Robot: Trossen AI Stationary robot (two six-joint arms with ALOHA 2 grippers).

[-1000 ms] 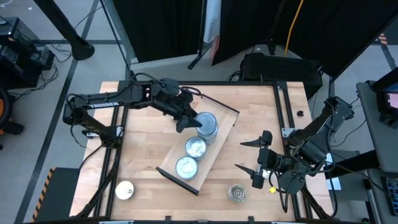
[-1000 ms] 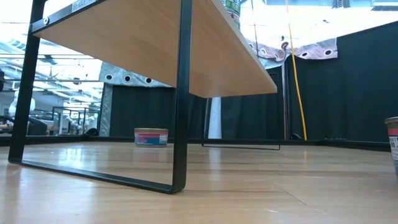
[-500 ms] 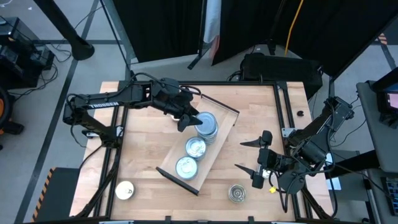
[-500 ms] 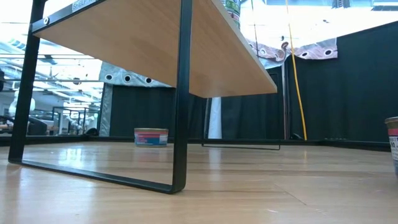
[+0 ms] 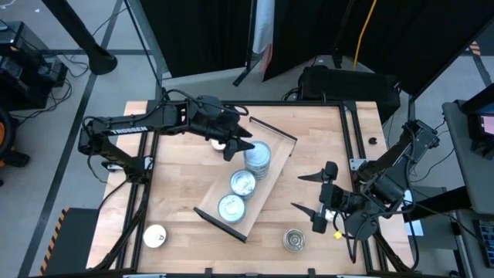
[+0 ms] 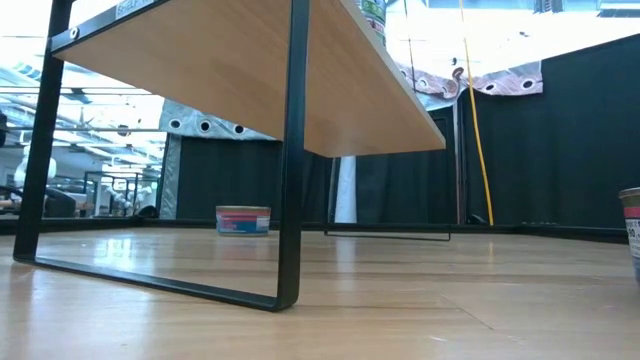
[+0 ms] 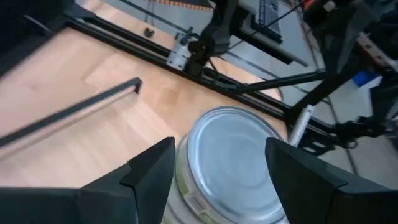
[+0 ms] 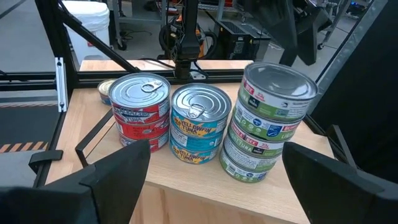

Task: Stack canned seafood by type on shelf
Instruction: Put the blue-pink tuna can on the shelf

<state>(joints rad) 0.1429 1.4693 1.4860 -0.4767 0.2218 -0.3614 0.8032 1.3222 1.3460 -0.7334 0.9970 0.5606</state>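
Observation:
The shelf (image 5: 272,171) is a light board lying slantwise on the table, with three stacks of tins on it: a green-labelled stack (image 5: 257,157), a blue-labelled stack (image 5: 242,183) and a red-labelled stack (image 5: 230,207). In the right wrist view they show as green (image 8: 268,124), blue (image 8: 199,127) and red (image 8: 140,115). My left gripper (image 5: 238,144) is open at the top of the green stack, and its fingers (image 7: 152,171) are to the left of the top tin (image 7: 233,158). My right gripper (image 5: 299,193) is open and empty, near the table's right edge.
One loose tin (image 5: 155,236) lies near the table's front left corner. Another loose tin (image 5: 294,240) lies at the front right, near my right gripper. Black frame rails (image 5: 351,154) run along the table's edges.
My left gripper has moved a little at the top of the green stack, still open and not holding the top tin, which stays on the stack. My right arm has kept still.

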